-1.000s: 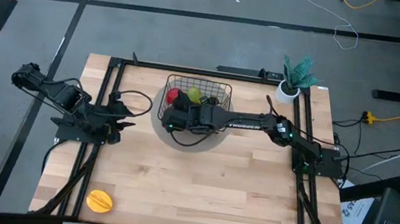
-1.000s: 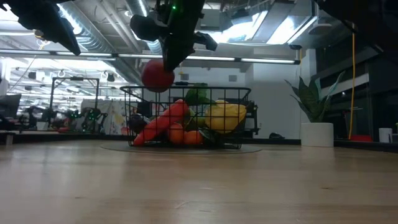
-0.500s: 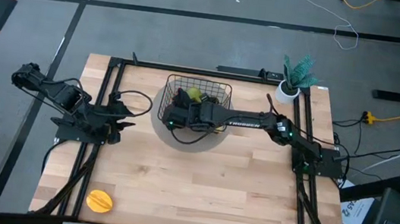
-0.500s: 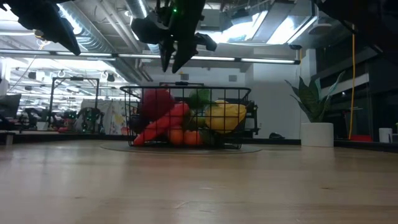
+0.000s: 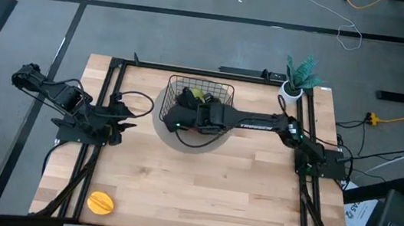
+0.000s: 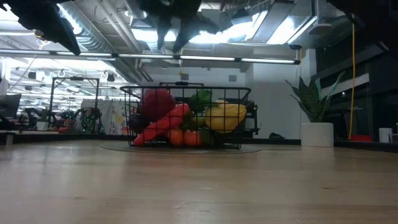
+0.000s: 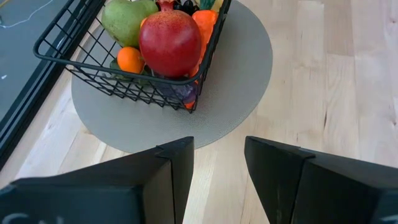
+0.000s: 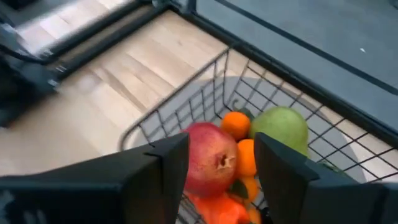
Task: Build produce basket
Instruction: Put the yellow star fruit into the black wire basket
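The black wire basket [image 5: 197, 101] stands on a round grey mat [image 7: 242, 81] at the table's far middle. It holds produce: a pomegranate [image 8: 208, 162] lying on top of a carrot [image 6: 163, 124] and small oranges [image 7: 130, 59], and beside it a green pear [image 8: 280, 127] and a yellow fruit [image 6: 225, 117]. My right gripper [image 8: 221, 149] hangs open above the basket, over the pomegranate and clear of it. My left gripper [image 7: 217, 168] waits open at the table's left, pointing at the basket. A yellow-orange fruit [image 5: 100, 202] lies at the near left corner.
A white pot with a teal plant [image 5: 298, 82] stands at the far right corner. Black frame rails [image 5: 111, 94] run along the table's left, right and far sides. Bare wood [image 5: 208, 191] stretches across the near half of the table.
My right gripper has opened and let go of the pomegranate, which has dropped from above the rim into the basket and now lies on the other produce. The gripper has then risen a little above the basket.
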Motion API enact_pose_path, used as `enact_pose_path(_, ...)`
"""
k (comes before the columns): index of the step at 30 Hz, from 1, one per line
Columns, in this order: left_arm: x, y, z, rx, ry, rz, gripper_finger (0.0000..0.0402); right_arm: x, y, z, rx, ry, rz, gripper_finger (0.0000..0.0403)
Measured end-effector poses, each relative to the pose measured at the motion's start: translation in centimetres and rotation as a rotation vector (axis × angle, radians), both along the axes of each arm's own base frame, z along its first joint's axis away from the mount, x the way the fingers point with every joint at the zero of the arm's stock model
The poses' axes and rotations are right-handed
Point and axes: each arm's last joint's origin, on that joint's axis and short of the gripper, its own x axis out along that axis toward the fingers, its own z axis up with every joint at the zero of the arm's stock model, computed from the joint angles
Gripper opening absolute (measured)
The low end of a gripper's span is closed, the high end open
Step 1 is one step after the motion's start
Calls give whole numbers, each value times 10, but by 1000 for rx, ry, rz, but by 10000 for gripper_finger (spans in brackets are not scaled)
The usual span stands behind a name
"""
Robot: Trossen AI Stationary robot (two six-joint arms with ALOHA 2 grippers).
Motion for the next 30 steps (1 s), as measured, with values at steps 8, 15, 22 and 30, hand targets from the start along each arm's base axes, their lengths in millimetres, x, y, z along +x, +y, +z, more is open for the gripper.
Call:
enact_pose_path(8,0,0,0,0,0,-1,133,-20,27,37,61,-92,71,165)
enact_pose_path(15,0,0,0,0,0,-1,133,-27,67,40,210,-76,262,165)
enact_pose_path(22,0,0,0,0,0,-1,133,-34,111,39,216,-64,387,165)
enact_pose_path(30,0,0,0,1,0,-1,133,-44,153,30,216,-53,476,165)
